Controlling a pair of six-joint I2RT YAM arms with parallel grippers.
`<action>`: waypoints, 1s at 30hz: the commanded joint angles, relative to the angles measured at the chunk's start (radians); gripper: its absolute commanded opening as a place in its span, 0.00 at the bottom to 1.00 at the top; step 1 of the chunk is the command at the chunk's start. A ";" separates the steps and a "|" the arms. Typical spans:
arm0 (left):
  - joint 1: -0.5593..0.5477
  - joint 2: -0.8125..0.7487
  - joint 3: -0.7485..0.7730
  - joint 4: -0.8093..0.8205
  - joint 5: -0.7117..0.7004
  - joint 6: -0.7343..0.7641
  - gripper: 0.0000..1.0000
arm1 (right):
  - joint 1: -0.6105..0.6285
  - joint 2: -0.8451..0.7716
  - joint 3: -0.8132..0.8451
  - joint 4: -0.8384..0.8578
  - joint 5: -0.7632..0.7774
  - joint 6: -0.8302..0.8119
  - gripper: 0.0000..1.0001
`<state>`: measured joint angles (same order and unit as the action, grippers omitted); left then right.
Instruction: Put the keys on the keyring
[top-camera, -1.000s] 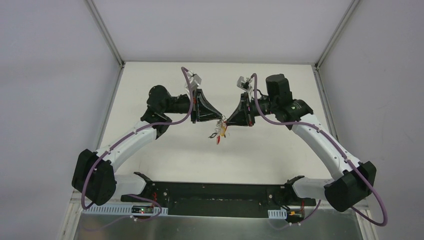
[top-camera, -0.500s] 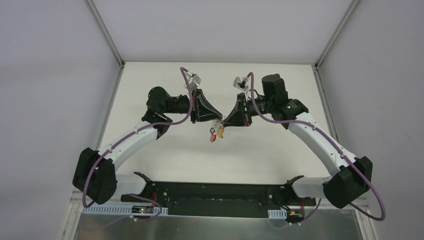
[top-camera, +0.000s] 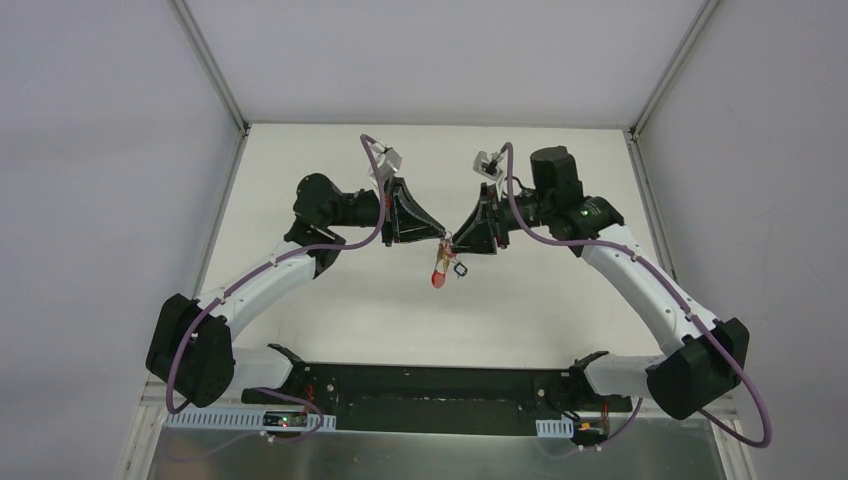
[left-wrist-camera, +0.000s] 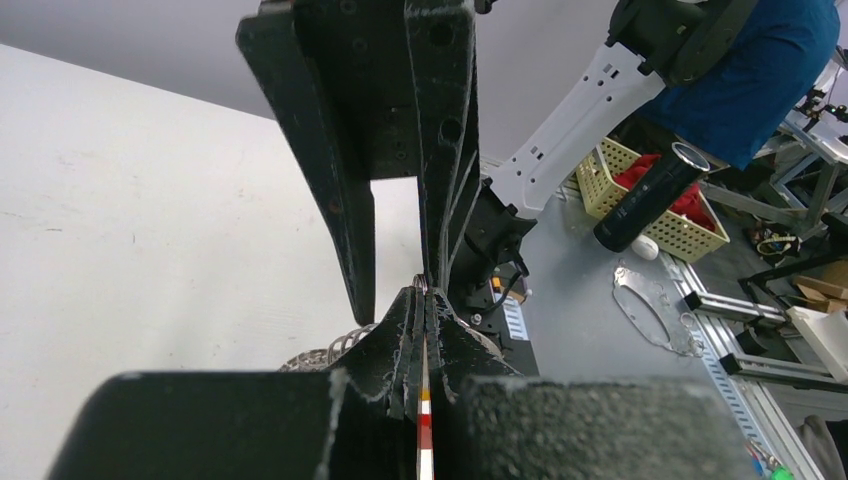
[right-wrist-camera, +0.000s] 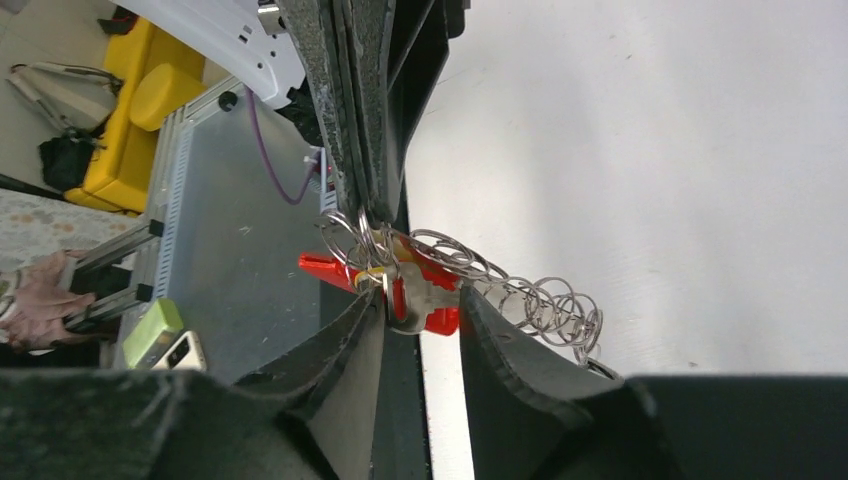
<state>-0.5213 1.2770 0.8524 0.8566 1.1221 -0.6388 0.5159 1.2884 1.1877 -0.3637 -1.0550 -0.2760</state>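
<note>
Clamps light, slippery keyring (right-wrist-camera: 352, 240) in tight-closed left end effector (left-wrist-camera: 422, 300); right end effector (right-wrist-camera: 420, 312) parted loosely around red key (right-wrist-camera: 442, 318), probably best pinched by head

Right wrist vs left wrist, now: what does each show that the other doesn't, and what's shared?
Only right wrist: a red-headed key and silver rings in plain sight, between the right tool's parted fingers.
Only left wrist: the left tool shut on the keyring, seen edge-on as a thin strip with red in it; no key heads.
Both: the two tools tip to tip, a wire coil, the white table.
</note>
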 joint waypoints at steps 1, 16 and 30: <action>0.010 0.000 0.008 0.094 0.021 -0.010 0.00 | -0.031 -0.081 0.061 -0.042 0.022 -0.073 0.36; 0.009 0.021 0.006 0.162 0.011 -0.092 0.00 | -0.010 -0.032 0.141 -0.047 0.046 -0.068 0.32; 0.009 0.007 -0.007 0.146 0.018 -0.079 0.00 | 0.013 -0.009 0.142 -0.040 0.074 -0.068 0.15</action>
<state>-0.5213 1.3090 0.8417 0.9371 1.1229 -0.7181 0.5232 1.2804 1.2907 -0.4229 -0.9871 -0.3336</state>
